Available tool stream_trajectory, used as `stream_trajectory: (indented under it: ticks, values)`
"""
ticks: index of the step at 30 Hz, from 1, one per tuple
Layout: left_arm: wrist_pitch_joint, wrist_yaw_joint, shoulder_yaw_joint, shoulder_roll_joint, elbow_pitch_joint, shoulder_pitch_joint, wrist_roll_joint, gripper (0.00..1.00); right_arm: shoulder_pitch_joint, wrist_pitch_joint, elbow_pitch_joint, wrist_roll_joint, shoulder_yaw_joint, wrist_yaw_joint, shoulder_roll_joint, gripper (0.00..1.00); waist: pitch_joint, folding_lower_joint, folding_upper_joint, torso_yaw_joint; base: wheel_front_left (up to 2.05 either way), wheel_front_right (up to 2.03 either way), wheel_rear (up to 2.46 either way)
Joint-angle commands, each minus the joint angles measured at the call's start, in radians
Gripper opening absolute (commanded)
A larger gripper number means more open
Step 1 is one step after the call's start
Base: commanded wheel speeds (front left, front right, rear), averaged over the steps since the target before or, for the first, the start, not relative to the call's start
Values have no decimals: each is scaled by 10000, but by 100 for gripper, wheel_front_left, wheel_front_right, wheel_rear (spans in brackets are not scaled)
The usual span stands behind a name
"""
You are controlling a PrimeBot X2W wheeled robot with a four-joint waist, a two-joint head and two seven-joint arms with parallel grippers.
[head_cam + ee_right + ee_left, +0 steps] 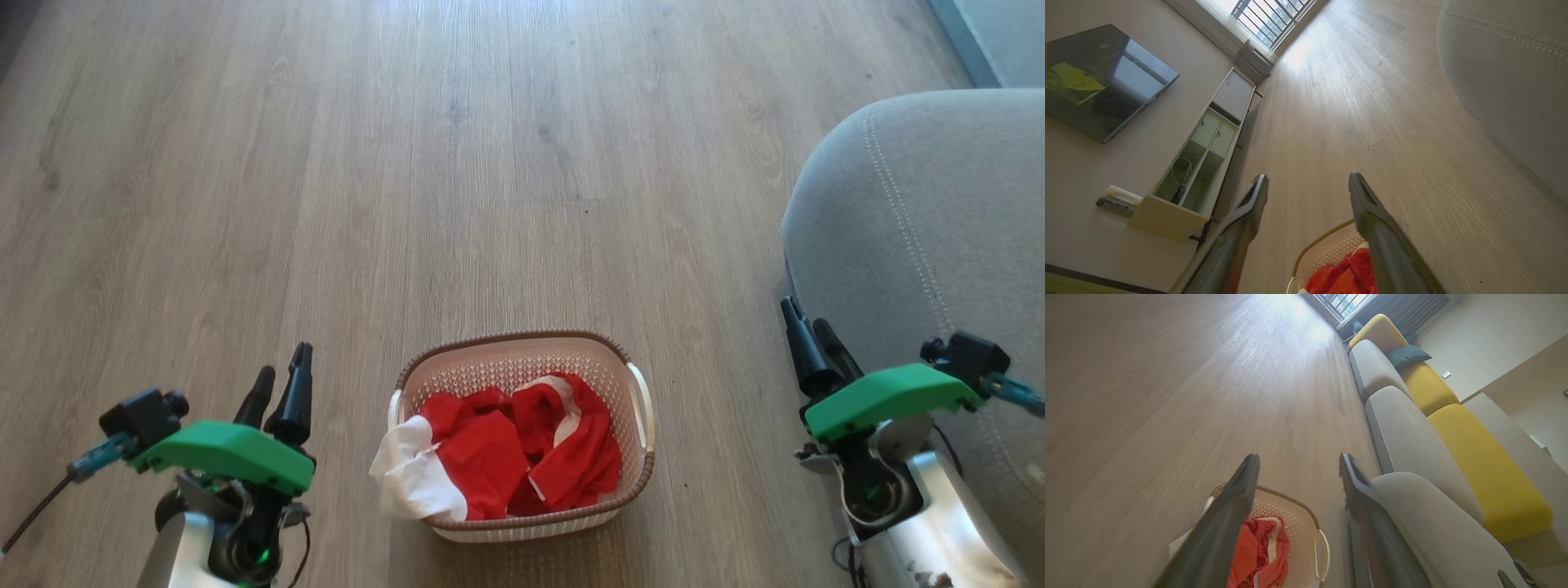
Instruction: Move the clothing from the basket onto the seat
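My left fingers (295, 392), at lower left of the frame, and my right fingers (804, 351), at lower right, stand apart and empty on either side of the basket (522, 336), bottom centre on the floor (408, 163). The red-and-white clothing (506, 449) lies heaped inside, a white fold draped over the left rim. The grey seat (922, 212) sits at right. Best approach, I judge: descend over the heap's middle and pinch deep before lifting.

The left gripper (1299, 457), fingers spread apart, is framing the basket (1300, 526) holding red clothing (1259, 551); the grey seat (1404, 437) is lying beside it.
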Motion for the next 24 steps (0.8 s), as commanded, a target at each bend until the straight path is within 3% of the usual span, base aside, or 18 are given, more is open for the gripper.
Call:
stream_trajectory:
  ticks: [1, 24]
  values:
    - [-174, 108, 76, 260, -213, -733, 447, 100, -772, -167, -178, -420, 200, 4, -169, 100, -6, 0, -1, -4, 0, 0, 0]
    - [-818, 869, -439, 635, 403, -1570, 3327, 100, -1863, -819, 890, -3187, 838, 5, -394, 100, -19, 0, -1, -14, 0, 0, 0]
